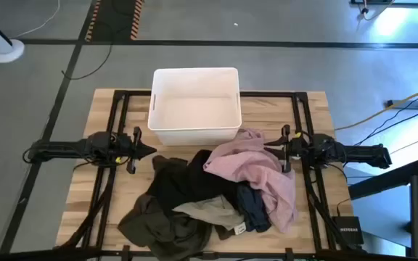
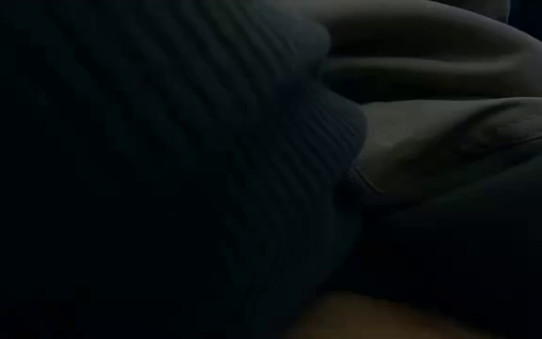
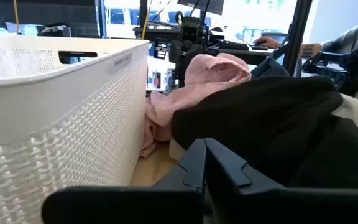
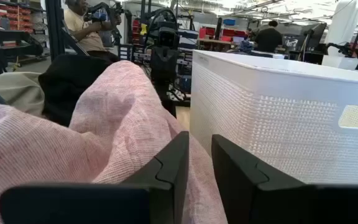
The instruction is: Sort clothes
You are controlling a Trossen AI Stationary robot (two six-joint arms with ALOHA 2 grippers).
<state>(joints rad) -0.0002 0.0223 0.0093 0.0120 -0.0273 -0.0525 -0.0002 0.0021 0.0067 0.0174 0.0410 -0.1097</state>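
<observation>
A pile of clothes lies on the wooden table (image 1: 107, 101) in front of the white bin (image 1: 194, 105). The pale pink garment (image 1: 256, 170) lies on top at the right. The black one (image 1: 183, 181) is in the middle, the navy one (image 1: 254, 209) at the near right, the beige one (image 1: 209, 210) near the front and the olive one (image 1: 154, 223) at the near left. My left gripper (image 1: 149, 150) is shut, left of the black garment (image 3: 272, 118). My right gripper (image 1: 269, 150) stands a narrow gap open (image 4: 201, 155), low over the pink garment (image 4: 104, 124). My right gripper stands level at the pink garment's right fold (image 4: 166, 134), coming from the table's right. Whether its fingers touch the cloth I cannot tell.
The bin stands at the table's far middle, close beside both grippers (image 3: 55, 106) (image 4: 291, 118). Dark cloth (image 2: 252, 169) fills the low view. Black frame rails (image 1: 118, 116) run along the table's left and right. People show in the room beyond (image 4: 86, 28).
</observation>
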